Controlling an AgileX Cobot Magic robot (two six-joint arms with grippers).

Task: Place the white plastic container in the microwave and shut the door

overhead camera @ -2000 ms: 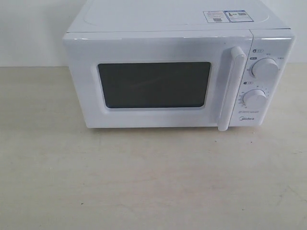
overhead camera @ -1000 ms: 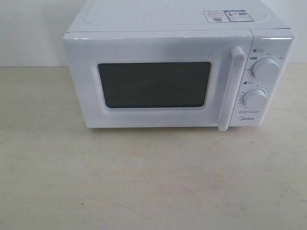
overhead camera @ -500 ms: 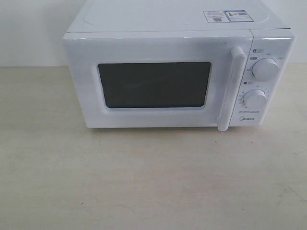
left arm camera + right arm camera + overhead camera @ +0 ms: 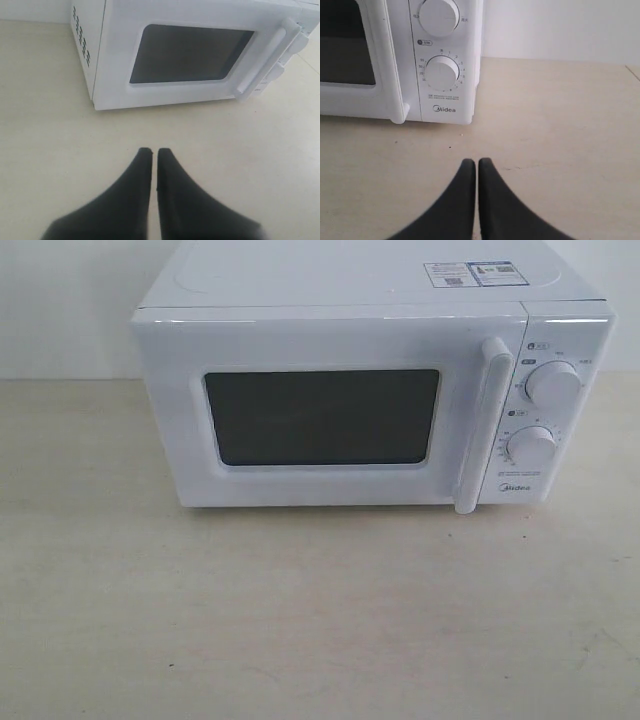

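1. The worktop [image 4: 320,620] is pale beige with faint streaks, like light wood.
2. In the exterior view it spreads from 3 o'clock round through 6 to 9 o'clock.
3. A plain white wall [image 4: 60,310] stands behind it, showing at 10 o'clock.
4. Wall and worktop meet in a straight line.
5. The light is soft and even.

Glossy white microwave [image 4: 330,335], smooth dark window [image 4: 322,417], matt pale wood-grain table [image 4: 300,620]

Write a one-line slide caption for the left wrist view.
Left end effector, shut, points toward the white microwave, whose door is closed; the table lies between them.
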